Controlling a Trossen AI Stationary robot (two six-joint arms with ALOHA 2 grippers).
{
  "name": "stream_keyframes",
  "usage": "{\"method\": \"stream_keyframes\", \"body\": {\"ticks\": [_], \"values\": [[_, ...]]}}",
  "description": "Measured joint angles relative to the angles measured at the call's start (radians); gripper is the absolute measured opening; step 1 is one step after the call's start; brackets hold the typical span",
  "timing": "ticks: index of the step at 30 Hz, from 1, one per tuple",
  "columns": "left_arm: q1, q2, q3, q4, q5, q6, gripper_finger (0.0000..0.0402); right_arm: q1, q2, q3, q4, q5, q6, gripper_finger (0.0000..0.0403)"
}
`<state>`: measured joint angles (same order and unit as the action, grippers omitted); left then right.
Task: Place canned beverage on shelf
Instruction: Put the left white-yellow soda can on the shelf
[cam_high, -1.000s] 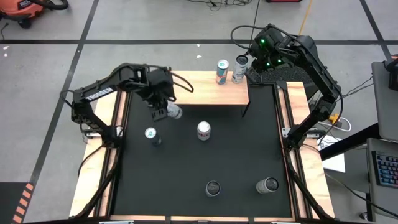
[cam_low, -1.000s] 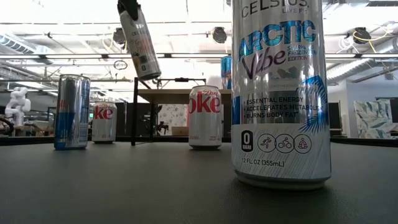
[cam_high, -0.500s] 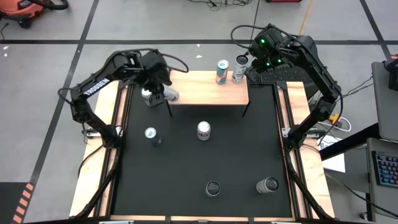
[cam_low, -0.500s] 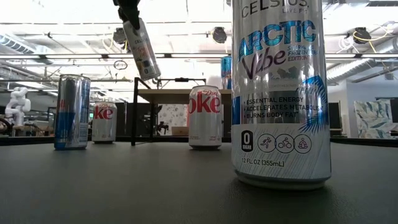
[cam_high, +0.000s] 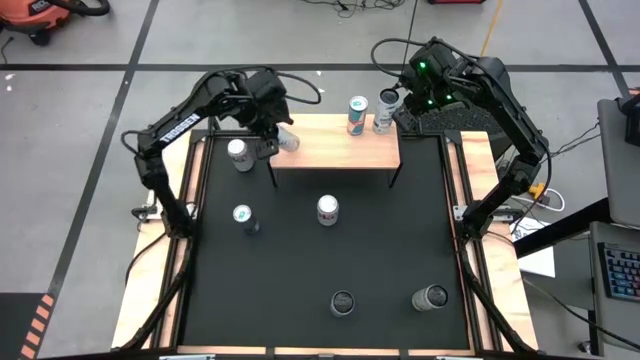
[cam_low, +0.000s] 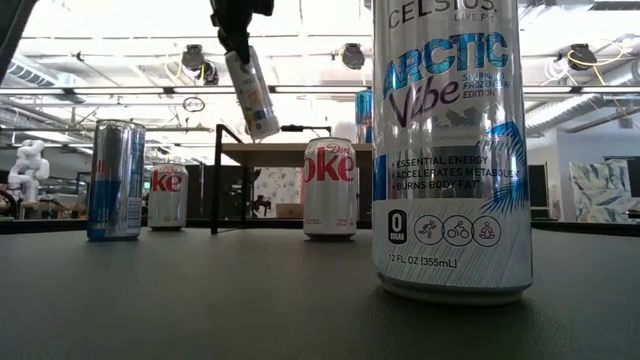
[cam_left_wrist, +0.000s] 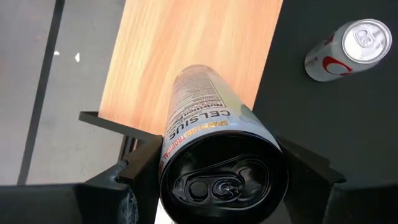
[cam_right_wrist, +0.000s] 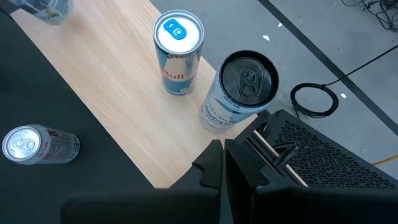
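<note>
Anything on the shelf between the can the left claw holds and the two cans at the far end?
Nothing. In the high view, bare wood runs from the held can to the two cans on the shelf.

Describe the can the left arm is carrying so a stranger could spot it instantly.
Find the wooden shelf at the table's far edge. Over its left end, the left end effector grips a slim Celsius can. It is the only can tilted and off every surface.

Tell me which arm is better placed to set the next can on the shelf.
The left. Its gripper already holds a Celsius can, tilted over the shelf's left end. The right gripper hangs behind the shelf's right end, by the two cans standing there, carrying nothing.
</note>
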<state>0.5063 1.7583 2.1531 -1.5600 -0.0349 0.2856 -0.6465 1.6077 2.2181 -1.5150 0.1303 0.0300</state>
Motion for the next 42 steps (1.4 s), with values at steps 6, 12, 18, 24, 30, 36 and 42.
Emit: {"method": "stream_keyframes", "body": {"ticks": [6,12,18,24,30,36,42], "values": [[0.014,0.055,0.072,-0.010,0.000,0.018,0.0247,0.000,0.000,0.000,0.000,0.000,-0.005,0.0000],[0.045,0.102,0.099,-0.010,0.004,0.040,0.0247,0.000,0.000,0.000,0.000,0.000,0.004,0.0000],[0.064,0.124,0.100,-0.009,0.004,0.045,0.0247,0.000,0.000,0.000,0.000,0.000,0.004,0.0000],[0.066,0.124,0.100,-0.009,0.054,0.038,0.0247,0.000,0.000,0.000,0.000,0.000,0.003,0.0000],[0.066,0.124,0.100,-0.009,0.057,0.037,0.0247,0.000,0.000,0.000,0.032,-0.017,0.003,0.0000],[0.063,0.123,0.100,-0.010,0.058,0.037,0.0247,0.003,0.000,0.000,0.085,-0.195,-0.025,0.0000],[0.063,0.118,0.099,-0.013,0.060,0.036,0.0247,0.003,0.000,0.000,0.113,-0.305,-0.020,0.0000]]}}
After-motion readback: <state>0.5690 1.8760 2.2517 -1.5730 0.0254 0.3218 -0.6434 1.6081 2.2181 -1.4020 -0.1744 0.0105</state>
